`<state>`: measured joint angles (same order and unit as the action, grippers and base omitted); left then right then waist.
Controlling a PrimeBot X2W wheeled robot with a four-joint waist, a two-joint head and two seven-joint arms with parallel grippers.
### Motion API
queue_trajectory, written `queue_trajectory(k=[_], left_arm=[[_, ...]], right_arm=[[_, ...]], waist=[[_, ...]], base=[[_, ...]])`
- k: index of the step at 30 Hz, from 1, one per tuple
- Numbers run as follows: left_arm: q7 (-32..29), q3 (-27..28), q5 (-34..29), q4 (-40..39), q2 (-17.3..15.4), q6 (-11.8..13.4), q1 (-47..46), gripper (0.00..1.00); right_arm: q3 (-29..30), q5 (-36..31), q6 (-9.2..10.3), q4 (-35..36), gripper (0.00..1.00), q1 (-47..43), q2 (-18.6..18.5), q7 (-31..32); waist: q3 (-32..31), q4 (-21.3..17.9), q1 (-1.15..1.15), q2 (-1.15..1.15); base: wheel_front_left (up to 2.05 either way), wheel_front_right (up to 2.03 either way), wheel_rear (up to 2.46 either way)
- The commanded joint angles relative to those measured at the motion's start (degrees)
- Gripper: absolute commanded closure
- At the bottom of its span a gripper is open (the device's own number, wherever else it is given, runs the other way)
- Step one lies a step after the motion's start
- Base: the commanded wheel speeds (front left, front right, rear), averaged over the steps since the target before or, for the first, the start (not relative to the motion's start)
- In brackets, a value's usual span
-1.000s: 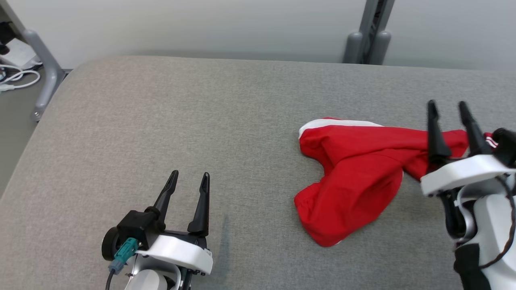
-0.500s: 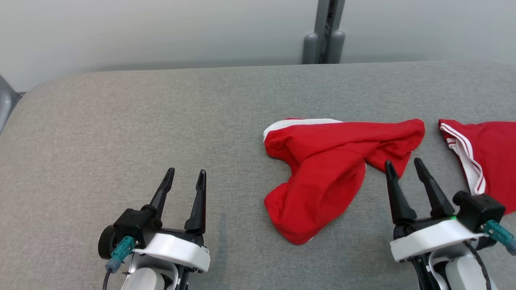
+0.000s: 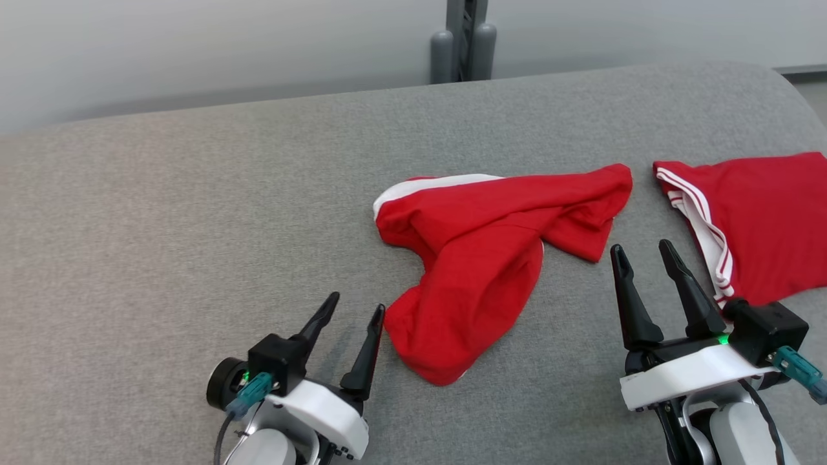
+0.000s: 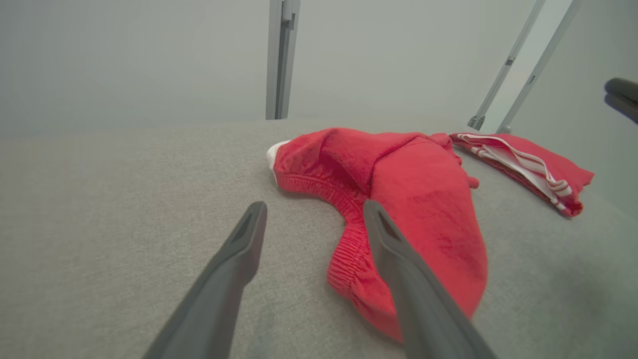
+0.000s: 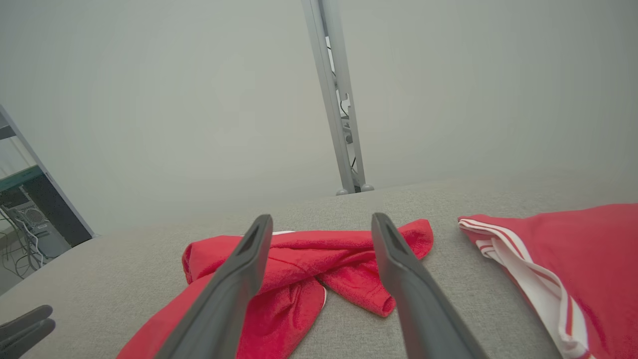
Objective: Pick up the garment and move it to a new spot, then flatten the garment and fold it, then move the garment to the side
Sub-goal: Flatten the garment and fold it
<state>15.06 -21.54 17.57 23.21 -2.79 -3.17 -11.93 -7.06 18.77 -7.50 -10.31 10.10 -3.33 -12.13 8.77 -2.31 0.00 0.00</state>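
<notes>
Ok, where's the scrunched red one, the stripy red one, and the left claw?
scrunched red garment [image 3: 478, 258], head view, on its middle fold.
striped red garment [image 3: 769, 206], head view, on its plain red part.
left claw [image 3: 356, 303], head view, between its two fingertips.

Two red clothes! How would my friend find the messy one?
Start at the grey padded table. Near its middle lies the crumpled red garment. Its neighbour to the right lies flat with thin white stripes; this one is bunched, with one broad white band.

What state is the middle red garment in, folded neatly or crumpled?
Crumpled: the middle red garment lies bunched on the grey padded surface, twisted into uneven humps, with no flat, squared edges.
</notes>
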Motion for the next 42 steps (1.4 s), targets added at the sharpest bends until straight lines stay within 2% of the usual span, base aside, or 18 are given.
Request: queue_trajectory(k=[1,9,17,18,19,23,27,36,42], left_arm=[[-0.8,-1.1,-0.4,2.3,-0.3,-0.7,-2.4,0.00],[-4.3,-3.6,-0.9,10.6,-0.3,-0.5,-6.9,0.00],[-4.7,-7.0,-1.0,15.0,-0.3,-2.7,-9.8,0.00],[-4.7,-7.2,-1.0,15.4,-0.3,-2.8,-10.1,0.09],[-4.7,-7.4,-0.9,15.7,-0.4,-2.9,-10.3,1.00],[-3.0,-6.4,-0.6,15.8,-0.5,-1.4,-11.3,1.00],[-0.6,-3.7,0.1,13.0,-0.7,1.4,-11.4,1.00],[0.1,8.6,0.1,-4.3,-0.7,7.1,-6.3,1.00],[0.1,12.4,0.2,-1.4,-0.4,9.1,-3.1,1.00]], right_arm=[[0.3,-0.4,0.03,0.0,0.00,0.5,0.0,-0.2],[0.8,-0.7,0.03,-0.8,0.00,1.1,0.2,-0.8],[0.7,-0.8,0.03,-1.8,0.00,1.4,0.3,-1.5],[0.7,-0.8,0.03,-1.9,0.00,1.4,0.3,-1.6],[0.7,-0.9,0.03,-2.1,0.00,1.4,0.3,-1.7],[0.9,-1.0,0.03,-2.7,0.00,1.5,0.3,-1.7],[1.0,-1.0,0.03,-3.1,0.00,1.1,0.3,-1.8],[0.7,-0.9,0.03,-3.8,0.00,1.1,0.3,-1.5],[0.0,-1.1,0.03,-4.3,0.00,1.7,0.3,-1.2]], waist=[[1.3,-1.4,0.00,0.00],[2.9,-3.8,0.00,0.00],[3.5,-5.0,0.00,0.00],[3.5,-5.0,0.00,0.00],[3.4,-5.0,0.00,0.00],[2.9,-4.6,0.00,0.00],[1.9,-3.3,0.00,0.00],[0.1,1.4,0.00,0.00],[-0.1,3.1,0.00,0.00]], base=[[0.00,0.00,0.00],[0.00,0.00,0.00],[0.00,0.00,0.00],[0.00,0.00,0.00],[0.00,0.00,0.00],[0.00,0.00,0.00],[0.00,0.00,0.00],[0.00,0.00,0.00],[0.00,0.00,0.00]])
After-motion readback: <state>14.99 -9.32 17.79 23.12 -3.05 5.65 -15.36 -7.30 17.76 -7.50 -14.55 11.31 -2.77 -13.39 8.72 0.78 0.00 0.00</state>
